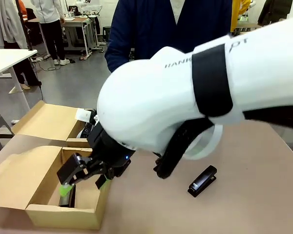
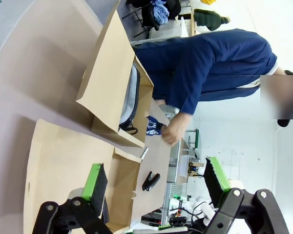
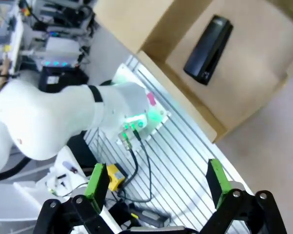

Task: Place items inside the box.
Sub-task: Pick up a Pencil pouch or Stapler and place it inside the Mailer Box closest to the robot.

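**Hands.** The right hand (image 1: 83, 185), black with green pads, hangs at the open top of the near brown cardboard box (image 1: 63, 217) at the left end of the surface. It is carried by a white arm that reaches across from the right. Its two fingers are spread wide and released, and nothing lies between them. On the floor of this box rests a black oblong item (image 3: 208, 48), apart from the fingers; its kind is not clear. The left hand (image 2: 155, 178) is likewise spread wide and empty, clear of both boxes.

**Surface.** A second open brown cardboard box (image 2: 107, 73) stands just behind the first, on the side away from the robot, and a grey zip pouch (image 2: 132, 95) lies inside it. A small black stapler (image 1: 202, 181) sits closed on the bare pinkish-beige surface (image 1: 244, 209), well apart from the boxes and to their right. At the far edge stands a person in a dark navy top (image 1: 151, 29). The person's hand (image 2: 173, 130) is lowered just beside a navy pouch with white lettering (image 2: 154, 127), which lies on the surface by the second box. Whether the hand grips the pouch cannot be told, and the lettering is too small to read.

**Room.** Beyond the surface lie a grey floor (image 1: 73, 83) and a white table (image 1: 5, 58) at the left. Farther back are more workbenches crowded with equipment, with other people standing by them.
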Tool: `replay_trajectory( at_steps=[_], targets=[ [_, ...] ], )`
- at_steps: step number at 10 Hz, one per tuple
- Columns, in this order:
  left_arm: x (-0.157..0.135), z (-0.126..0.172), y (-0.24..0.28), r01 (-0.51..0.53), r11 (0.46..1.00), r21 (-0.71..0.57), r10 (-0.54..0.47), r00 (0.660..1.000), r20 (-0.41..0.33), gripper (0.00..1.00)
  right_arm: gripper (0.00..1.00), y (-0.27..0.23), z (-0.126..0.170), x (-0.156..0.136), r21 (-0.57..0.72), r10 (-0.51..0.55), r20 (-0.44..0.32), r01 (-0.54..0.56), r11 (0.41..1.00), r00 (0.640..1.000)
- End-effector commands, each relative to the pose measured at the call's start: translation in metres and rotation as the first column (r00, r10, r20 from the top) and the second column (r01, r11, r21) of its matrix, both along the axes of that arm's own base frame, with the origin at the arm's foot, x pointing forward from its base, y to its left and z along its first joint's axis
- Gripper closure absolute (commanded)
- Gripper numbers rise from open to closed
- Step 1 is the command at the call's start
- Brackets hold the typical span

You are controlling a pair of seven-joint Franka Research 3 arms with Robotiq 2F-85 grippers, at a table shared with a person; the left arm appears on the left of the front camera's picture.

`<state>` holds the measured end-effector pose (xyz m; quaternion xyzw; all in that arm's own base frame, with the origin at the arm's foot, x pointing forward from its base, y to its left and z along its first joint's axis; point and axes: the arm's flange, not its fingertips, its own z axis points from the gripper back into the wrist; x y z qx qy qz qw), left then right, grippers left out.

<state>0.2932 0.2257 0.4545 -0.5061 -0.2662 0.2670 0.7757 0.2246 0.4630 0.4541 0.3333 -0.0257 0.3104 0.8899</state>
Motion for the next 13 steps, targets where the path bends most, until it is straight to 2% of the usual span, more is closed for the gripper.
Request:
replay_trajectory(
  at_steps=[1, 2, 3, 4, 5, 6, 8, 9, 11, 13],
  targets=[
    [0.0, 0.0, 0.0, 0.009, 1.0, 0.004, -0.009, 1.0, 0.021, 0.0, 0.0, -0.035, 0.031, 0.01, 0.12, 0.046, -0.007, -0.045, 0.992, 0.999],
    [0.0, 0.0, 0.0, 0.009, 1.0, 0.004, -0.009, 1.0, 0.021, 0.0, 0.0, -0.059, 0.044, 0.003, 0.128, 0.033, -0.068, -0.024, 0.992, 0.997],
    [0.0, 0.0, 0.0, 0.009, 1.0, 0.004, -0.009, 1.0, 0.021, 0.0, 0.0, -0.077, 0.048, -0.007, 0.105, -0.012, -0.087, 0.021, 0.994, 0.996],
    [0.0, 0.0, 0.0, 0.009, 1.0, 0.004, -0.009, 1.0, 0.021, 0.0, 0.0, -0.078, 0.043, -0.014, 0.153, 0.002, -0.108, 0.015, 0.988, 0.994],
    [0.0, 0.0, 0.0, 0.009, 1.0, 0.004, -0.009, 1.0, 0.021, 0.0, 0.0, -0.072, 0.039, -0.018, 0.136, 0.021, -0.092, -0.008, 0.991, 0.996],
    [0.0, 0.0, 0.0, 0.009, 1.0, 0.004, -0.009, 1.0, 0.021, 0.0, 0.0, -0.065, 0.042, -0.022, 0.194, 0.071, -0.052, -0.06, 0.979, 0.996],
    [0.0, 0.0, 0.0, 0.009, 1.0, 0.004, -0.009, 1.0, 0.021, 0.0, 0.0, -0.045, 0.043, -0.03, 0.274, 0.243, 0.014, -0.238, 0.932, 0.97],
    [0.0, 0.0, 0.0, 0.009, 1.0, 0.004, -0.009, 1.0, 0.021, 0.0, 0.0, -0.047, 0.041, -0.027, 0.246, 0.231, -0.012, -0.221, 0.944, 0.973],
    [0.0, 0.0, 0.0, 0.009, 1.0, 0.004, -0.009, 1.0, 0.021, 0.0, 0.0, -0.073, 0.047, -0.017, 0.27, 0.12, -0.003, -0.115, 0.956, 0.993],
    [0.0, 0.0, 0.0, 0.009, 1.0, 0.004, -0.009, 1.0, 0.021, 0.0, 0.0, -0.138, 0.074, -0.019, 0.347, -0.04, 0.078, 0.011, 0.938, 0.996]
  ],
)
